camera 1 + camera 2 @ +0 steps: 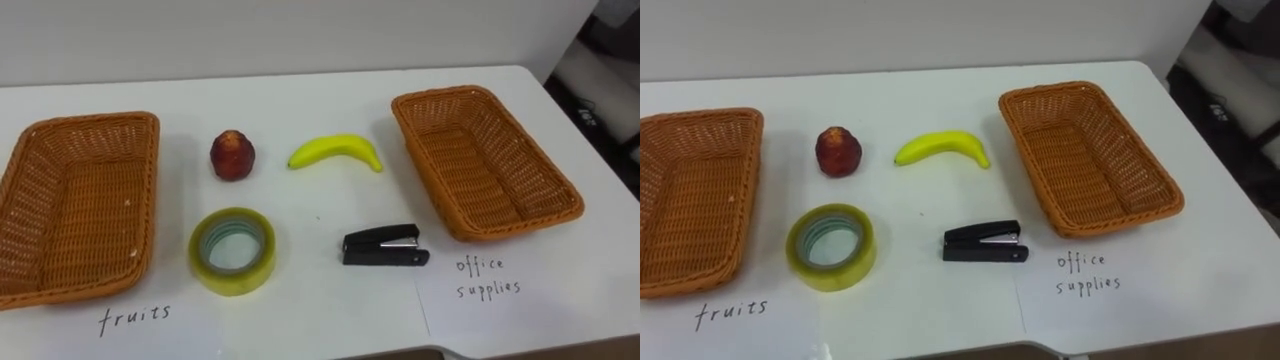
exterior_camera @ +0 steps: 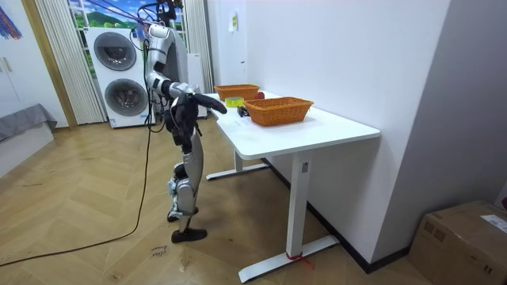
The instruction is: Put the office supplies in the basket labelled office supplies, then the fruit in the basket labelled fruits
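Banana yellow, curved, unpeeled

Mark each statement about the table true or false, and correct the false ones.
1. The left basket and the right basket both hold nothing. True.
2. The banana lies in the right basket. False: it lies on the table, between the red fruit and that basket.
3. The stapler lies nearer the robot than the banana. True.
4. The tape roll stands on its edge. False: it lies flat, hole upward.
5. The red fruit touches the tape roll. False: bare table shows between them.
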### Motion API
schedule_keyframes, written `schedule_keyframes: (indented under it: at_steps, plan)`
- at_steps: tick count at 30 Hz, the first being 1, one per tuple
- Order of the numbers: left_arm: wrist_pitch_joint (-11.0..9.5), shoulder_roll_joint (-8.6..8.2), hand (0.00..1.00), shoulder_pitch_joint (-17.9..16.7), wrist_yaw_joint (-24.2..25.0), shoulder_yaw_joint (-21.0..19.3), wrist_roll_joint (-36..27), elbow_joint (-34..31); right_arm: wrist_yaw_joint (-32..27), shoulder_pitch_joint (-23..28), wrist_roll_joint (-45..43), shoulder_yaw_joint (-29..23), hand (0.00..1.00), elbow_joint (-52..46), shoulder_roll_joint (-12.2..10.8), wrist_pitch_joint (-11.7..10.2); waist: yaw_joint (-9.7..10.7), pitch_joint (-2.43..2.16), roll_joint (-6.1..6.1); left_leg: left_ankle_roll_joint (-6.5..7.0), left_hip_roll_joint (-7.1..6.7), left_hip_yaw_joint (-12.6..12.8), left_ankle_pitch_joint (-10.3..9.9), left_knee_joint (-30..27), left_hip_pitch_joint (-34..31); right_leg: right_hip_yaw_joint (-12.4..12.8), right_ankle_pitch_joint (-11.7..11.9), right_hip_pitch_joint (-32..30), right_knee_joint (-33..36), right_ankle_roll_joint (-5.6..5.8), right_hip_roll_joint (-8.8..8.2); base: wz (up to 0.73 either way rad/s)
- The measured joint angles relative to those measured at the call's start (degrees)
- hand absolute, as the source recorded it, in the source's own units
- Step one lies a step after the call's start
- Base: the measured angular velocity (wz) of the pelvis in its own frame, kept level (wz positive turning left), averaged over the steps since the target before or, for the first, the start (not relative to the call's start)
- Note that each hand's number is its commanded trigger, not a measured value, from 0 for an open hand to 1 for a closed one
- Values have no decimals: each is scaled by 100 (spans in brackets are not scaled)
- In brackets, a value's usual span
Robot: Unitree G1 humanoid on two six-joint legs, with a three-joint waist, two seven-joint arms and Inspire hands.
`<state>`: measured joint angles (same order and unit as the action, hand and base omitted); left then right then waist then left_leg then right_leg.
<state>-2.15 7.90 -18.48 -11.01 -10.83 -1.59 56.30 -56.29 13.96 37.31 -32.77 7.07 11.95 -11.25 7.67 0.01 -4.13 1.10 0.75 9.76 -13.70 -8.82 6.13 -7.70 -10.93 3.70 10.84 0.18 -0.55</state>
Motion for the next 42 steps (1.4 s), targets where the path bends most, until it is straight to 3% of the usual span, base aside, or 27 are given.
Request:
schedule_keyframes:
  at_steps: [5,9,15,23,28,34,42]
  plan:
    - [1,5,0,16,37,49,-1,2,-100,74,-206,13,0,-477,-1,2,-12,-6,-36,15,-8,-17,11,-6,-80,8,-2,-119,84,3,-12,0]
    - [-42,9,0,28,41,46,-1,10,-48,17,-884,11,0,-830,5,-51,-31,-8,-36,23,-17,15,15,-7,-85,26,-2,-144,95,4,-21,-5]
    - [-69,22,0,118,51,243,-3,240,151,7,-1743,371,0,-1241,10,-69,-202,-4,51,23,-10,103,15,5,-55,116,0,-165,107,3,-10,-9]
    - [-71,4,0,228,178,433,-1,316,785,-325,-1697,743,0,-1606,36,-61,-352,5,159,26,-9,125,18,-4,-43,114,1,-150,109,2,-11,0]
    - [-74,43,0,202,219,435,7,446,1176,-805,-1686,980,0,-1719,166,-34,-361,27,114,25,-4,35,18,-58,-56,-16,1,-83,85,2,-25,12]
    - [-70,47,0,121,215,427,145,483,1690,-1080,-1684,1034,0,-2094,236,14,-505,0,104,23,-3,-74,17,-75,-78,-66,2,-68,89,1,-26,5]
    - [-67,51,0,167,216,430,345,546,2152,-1408,-1714,1428,0,-2144,368,13,-643,-3,42,25,-12,-70,19,-94,-80,-83,2,-45,85,1,-36,1]
